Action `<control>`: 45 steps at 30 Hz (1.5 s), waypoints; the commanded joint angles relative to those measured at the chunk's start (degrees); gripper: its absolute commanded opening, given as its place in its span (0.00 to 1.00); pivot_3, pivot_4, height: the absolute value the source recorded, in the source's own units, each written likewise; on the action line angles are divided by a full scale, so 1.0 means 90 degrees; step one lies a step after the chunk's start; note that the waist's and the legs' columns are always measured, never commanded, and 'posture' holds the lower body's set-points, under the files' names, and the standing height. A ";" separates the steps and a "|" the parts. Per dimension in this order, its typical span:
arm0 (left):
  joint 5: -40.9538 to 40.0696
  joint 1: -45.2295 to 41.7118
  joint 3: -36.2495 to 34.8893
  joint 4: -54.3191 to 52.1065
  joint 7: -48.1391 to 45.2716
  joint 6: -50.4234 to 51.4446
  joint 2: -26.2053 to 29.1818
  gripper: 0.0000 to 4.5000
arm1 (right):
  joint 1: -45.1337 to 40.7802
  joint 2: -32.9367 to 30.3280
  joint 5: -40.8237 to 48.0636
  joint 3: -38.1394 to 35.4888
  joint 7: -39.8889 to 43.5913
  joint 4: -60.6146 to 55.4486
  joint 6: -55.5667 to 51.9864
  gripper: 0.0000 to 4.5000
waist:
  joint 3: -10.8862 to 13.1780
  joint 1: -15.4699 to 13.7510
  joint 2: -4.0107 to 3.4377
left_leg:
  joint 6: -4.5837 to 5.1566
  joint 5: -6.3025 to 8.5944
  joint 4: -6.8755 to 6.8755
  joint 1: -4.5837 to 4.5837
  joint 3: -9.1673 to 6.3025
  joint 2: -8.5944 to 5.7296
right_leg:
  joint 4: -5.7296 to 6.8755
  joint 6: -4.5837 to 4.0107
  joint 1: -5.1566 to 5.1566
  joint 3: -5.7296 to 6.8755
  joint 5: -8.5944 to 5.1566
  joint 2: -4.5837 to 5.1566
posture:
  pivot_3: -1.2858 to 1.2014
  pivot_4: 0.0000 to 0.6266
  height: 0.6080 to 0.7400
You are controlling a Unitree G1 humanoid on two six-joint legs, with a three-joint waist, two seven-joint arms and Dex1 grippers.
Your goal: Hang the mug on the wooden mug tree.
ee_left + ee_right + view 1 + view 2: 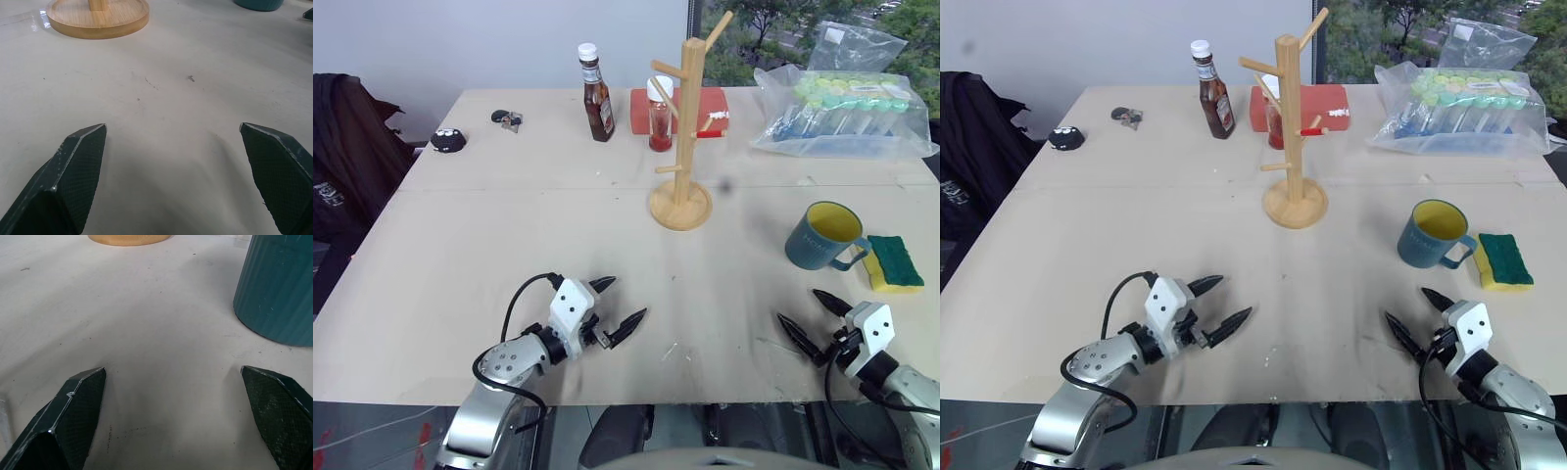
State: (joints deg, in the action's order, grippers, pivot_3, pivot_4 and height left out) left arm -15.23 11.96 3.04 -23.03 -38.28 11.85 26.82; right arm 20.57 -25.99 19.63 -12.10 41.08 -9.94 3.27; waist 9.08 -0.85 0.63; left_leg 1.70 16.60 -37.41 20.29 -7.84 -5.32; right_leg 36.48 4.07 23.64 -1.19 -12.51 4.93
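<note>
Teal mug (824, 236) stands upright near the right gripper (812, 320), both grippers spread and holding nothing, mug tree (682, 127) farther off.

The right gripper (173, 377) is seen with its two black fingers (73, 416) spread wide apart above the pale table (146, 318). The ribbed teal side of the mug (276, 289) is seen standing ahead, with the round base of the wooden mug tree (129, 239) farther off.

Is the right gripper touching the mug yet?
Apart. In the left eye view, bare table separates the open right gripper from the mug, which stands upright beyond its fingertips.
</note>
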 commanded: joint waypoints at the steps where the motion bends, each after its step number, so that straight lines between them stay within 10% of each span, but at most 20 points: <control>1: -0.0013 -0.0011 0.0034 -0.0070 -0.0051 -0.0141 0.0010 1.00 | 0.0076 -0.0055 0.0033 -0.0173 0.0016 -0.0026 0.0144 0.99 | 0.0000 0.0001 0.0000 | 0.0000 0.0000 0.0000 0.0000 0.0000 0.0000 | 0.0000 0.0000 0.0000 0.0000 0.0000 0.0000 | 0.52 0.24 1.00; 20: -0.0087 -0.0195 0.0042 0.0097 -0.0279 -0.0212 -0.0016 1.00 | 0.0307 0.0136 0.0047 -0.0197 -0.0341 -0.0231 0.0094 0.99 | 0.0000 -0.0002 0.0000 | 0.0000 0.0000 0.0000 0.0000 -0.0001 0.0000 | 0.0000 0.0000 0.0000 0.0001 0.0000 0.0000 | 0.52 0.24 1.00; 45: -0.1719 -0.3279 0.0791 -0.1138 -0.1682 0.1968 0.0742 1.00 | -0.0976 0.1752 -0.1240 -0.0734 -0.4359 -0.1084 -0.0963 0.99 | 0.0002 0.0020 -0.0009 | -0.0032 -0.0019 0.0005 0.0010 0.0000 -0.0001 | 0.0004 -0.0004 0.0018 -0.0014 0.0001 -0.0030 | 0.52 0.24 1.00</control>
State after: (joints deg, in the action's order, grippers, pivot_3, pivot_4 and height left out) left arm -29.51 -16.85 9.84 -30.04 -53.66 29.36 33.33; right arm 12.22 -10.44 9.14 -17.33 3.39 -18.18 -6.48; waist 9.10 -0.67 0.55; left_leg 1.42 16.43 -37.36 20.40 -7.83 -5.33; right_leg 36.52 4.03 23.83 -1.33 -12.51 4.66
